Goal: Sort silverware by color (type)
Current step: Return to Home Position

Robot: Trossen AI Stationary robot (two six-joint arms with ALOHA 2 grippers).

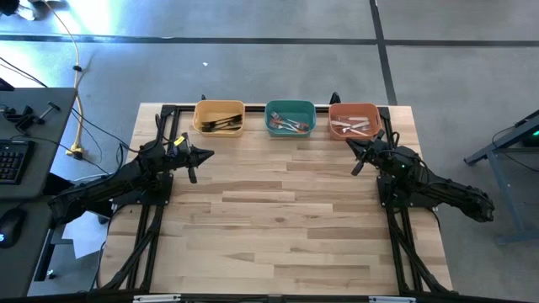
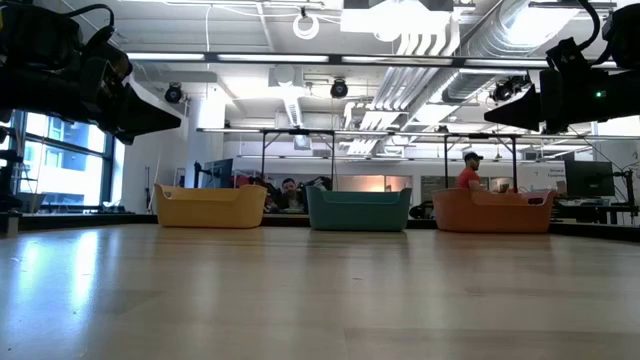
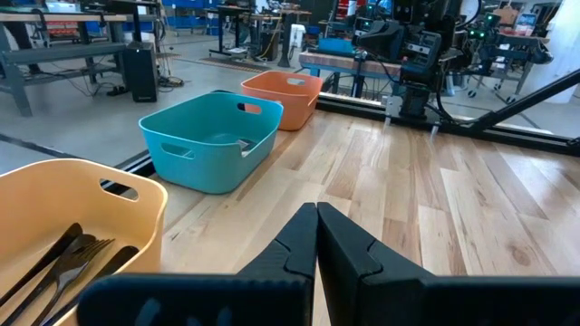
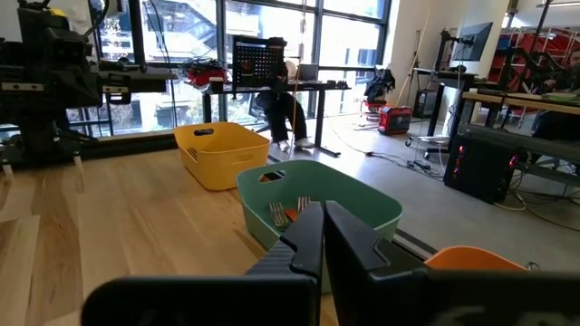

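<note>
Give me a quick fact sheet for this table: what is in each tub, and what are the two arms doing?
table: wooden, with three bins in a row along its far edge
yellow bin: black-handled silverware inside
teal bin: orange-handled silverware inside
orange bin: white-handled silverware inside
left tool: shut, holding nothing, raised above the table near the yellow bin
right tool: shut, holding nothing, raised above the table near the orange bin
</note>
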